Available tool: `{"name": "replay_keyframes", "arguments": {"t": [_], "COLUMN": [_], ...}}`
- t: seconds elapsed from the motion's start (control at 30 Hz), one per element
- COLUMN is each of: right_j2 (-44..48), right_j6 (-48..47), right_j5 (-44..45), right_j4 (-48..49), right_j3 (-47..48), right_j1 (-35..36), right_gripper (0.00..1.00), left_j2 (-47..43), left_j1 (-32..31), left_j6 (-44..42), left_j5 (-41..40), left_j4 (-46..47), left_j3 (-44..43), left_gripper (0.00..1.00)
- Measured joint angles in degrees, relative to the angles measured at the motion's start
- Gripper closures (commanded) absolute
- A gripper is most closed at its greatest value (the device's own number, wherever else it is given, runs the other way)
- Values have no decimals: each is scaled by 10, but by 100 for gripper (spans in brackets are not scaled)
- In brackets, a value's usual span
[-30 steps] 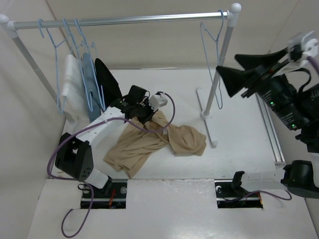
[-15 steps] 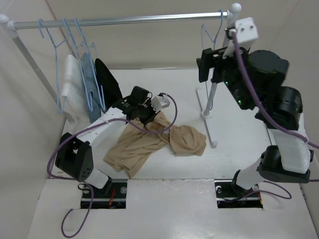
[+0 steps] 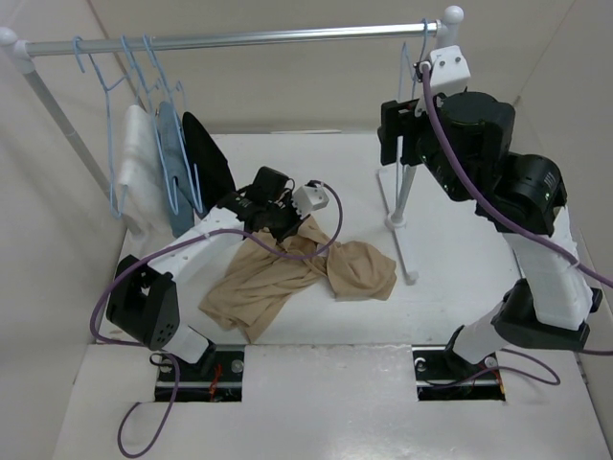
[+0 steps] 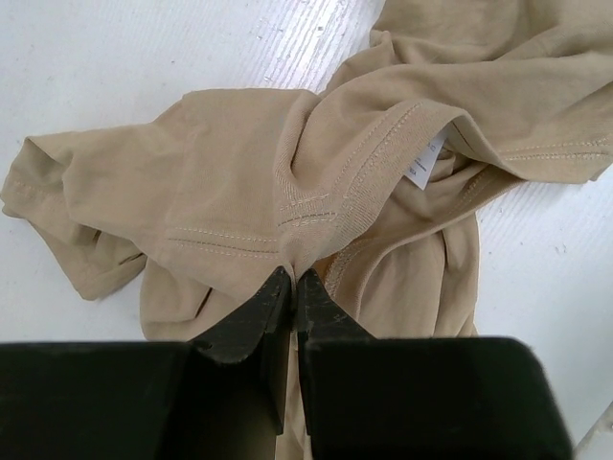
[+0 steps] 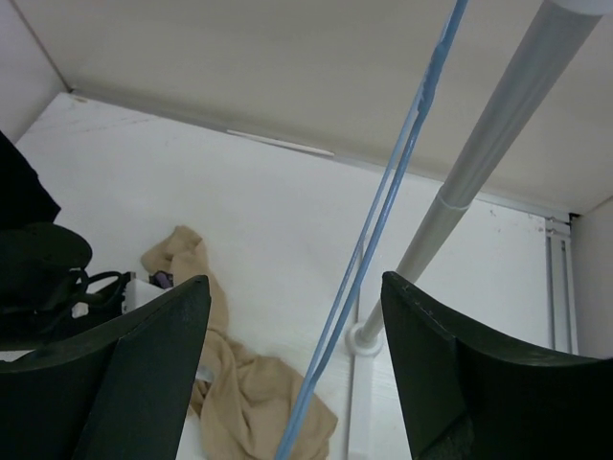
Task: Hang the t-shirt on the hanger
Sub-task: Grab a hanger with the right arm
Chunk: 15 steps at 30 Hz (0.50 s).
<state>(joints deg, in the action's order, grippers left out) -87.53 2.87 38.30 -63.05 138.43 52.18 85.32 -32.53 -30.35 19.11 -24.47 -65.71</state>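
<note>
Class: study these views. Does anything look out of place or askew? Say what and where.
The t-shirt lies crumpled and twisted on the table, not hung like the garments on the rail. The left gripper pinches its collar. The hanger hangs bare at the rail's right end.

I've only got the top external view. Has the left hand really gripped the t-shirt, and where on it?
Observer: Yes. In the left wrist view the left hand is shut on the t-shirt at its ribbed neckband, by a stitched seam.
Operator: Is the hanger inside the right hand?
Observer: The right wrist view shows the right hand open, the hanger wire running between its fingers, touching neither.
Operator: Anything marking the neck opening?
Observer: The white neck label shows inside the opening, close beside the grip.
</note>
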Motion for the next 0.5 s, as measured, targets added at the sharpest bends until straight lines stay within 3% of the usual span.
{"name": "replay_keyframes", "arguments": {"t": [0.2, 0.4, 0.5], "right_j2": [1, 4, 4], "right_j6": [7, 18, 17], "right_j5": [37, 11, -18], "right_j4": [0, 14, 31], "right_j3": [-48, -111, -141], "right_j1": [-4, -78, -100], "right_gripper": [23, 25, 37], "left_j2": [-1, -7, -9], "left_j1": [0, 0, 0], "left_j6": [0, 0, 0], "left_j5": [0, 0, 1], "left_j4": [0, 0, 0], "left_j3": [0, 0, 0], "left_gripper": [100, 100, 100]}}
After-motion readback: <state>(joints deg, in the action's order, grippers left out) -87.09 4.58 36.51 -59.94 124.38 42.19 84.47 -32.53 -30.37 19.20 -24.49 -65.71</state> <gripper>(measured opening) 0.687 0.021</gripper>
